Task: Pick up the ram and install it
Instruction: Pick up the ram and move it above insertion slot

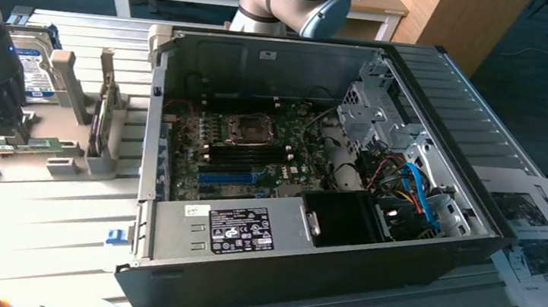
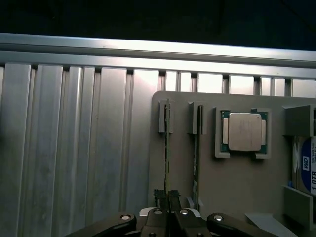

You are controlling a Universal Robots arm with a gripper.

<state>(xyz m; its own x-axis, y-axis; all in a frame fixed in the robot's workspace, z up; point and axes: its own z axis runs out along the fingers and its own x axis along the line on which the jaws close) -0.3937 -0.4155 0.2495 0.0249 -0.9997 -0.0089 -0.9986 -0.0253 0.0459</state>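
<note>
one stick is standing on edge in the grey holder [image 2: 232, 190]; the gripper [image 2: 169, 196] is pinching closed on the ram [image 2: 167, 148], the stick farther from the processor chip [image 2: 244, 131]. pick-up step, ram already lifted out. freeing it was likely calling for a straight pull out of its slots. exterior view is adding the open computer case [image 1: 263, 64], well apart from the holder.
</note>
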